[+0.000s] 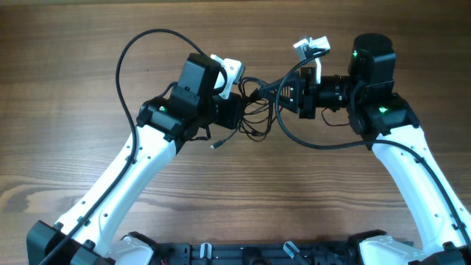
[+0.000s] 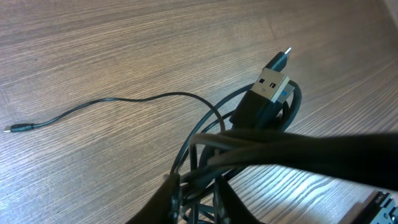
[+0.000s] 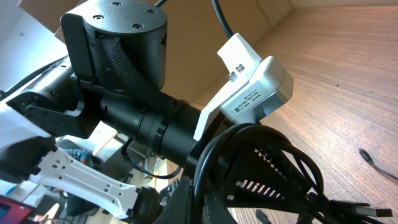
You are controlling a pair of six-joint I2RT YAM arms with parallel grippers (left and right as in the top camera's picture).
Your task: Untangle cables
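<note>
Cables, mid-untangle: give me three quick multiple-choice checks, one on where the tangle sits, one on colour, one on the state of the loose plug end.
1. Where is the tangle of cables?
A. between the left arm and the right arm
B. at the left arm's base
C. off the table

2. What colour are the cables?
A. white
B. dark, near black
C. red

3. How is the loose plug end?
A. clamped in a pincer
B. lying free on the table
C. plugged into a socket

Key: 1 A, the overhead view shows the bunch between the arms; 2 B, every view shows them dark; 3 B, the left wrist view shows it alone on the wood.
</note>
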